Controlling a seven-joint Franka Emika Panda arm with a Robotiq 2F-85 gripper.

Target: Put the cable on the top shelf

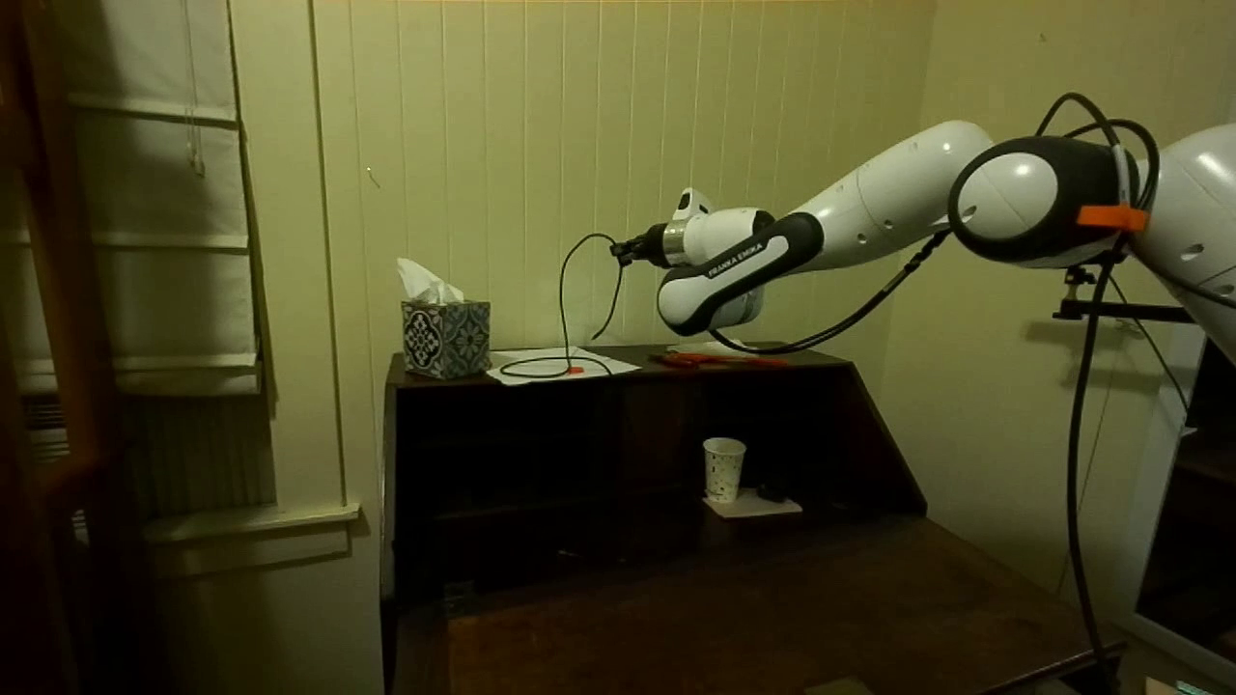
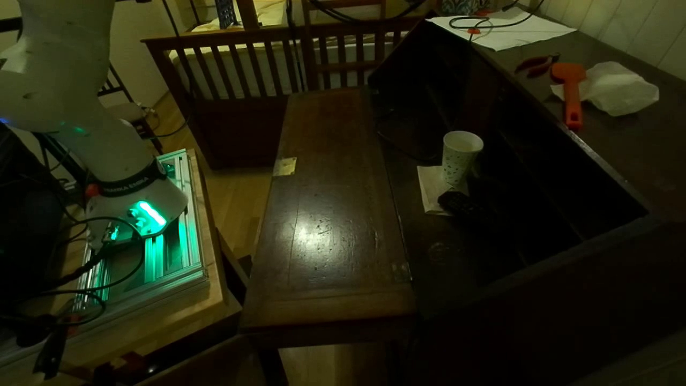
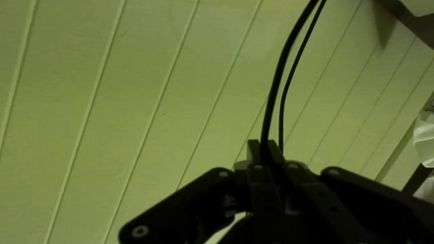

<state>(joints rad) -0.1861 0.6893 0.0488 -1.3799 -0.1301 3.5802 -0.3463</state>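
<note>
The dark thin cable [image 1: 563, 299] is pinched between the fingers of my gripper [image 1: 616, 251], which is shut on it above the top shelf [image 1: 816, 356]. From the jaws a long stretch arcs left and down to loose loops lying on white paper on that board, while a shorter free end hangs in the air. In the wrist view the cable [image 3: 275, 81] runs up from between the fingertips, with a second strand just to the right. An exterior view shows loops of the cable [image 2: 498, 26] on the paper, but the gripper is outside that picture.
A tissue box [image 1: 446, 338] stands at the top shelf's left end. The white paper [image 2: 514, 40], pliers [image 2: 537, 64], an orange tool [image 2: 569, 91] and crumpled white paper [image 2: 621, 88] share that board. Below stands a cup [image 1: 724, 470] beside a dark remote [image 2: 458, 203]. A wall rises behind.
</note>
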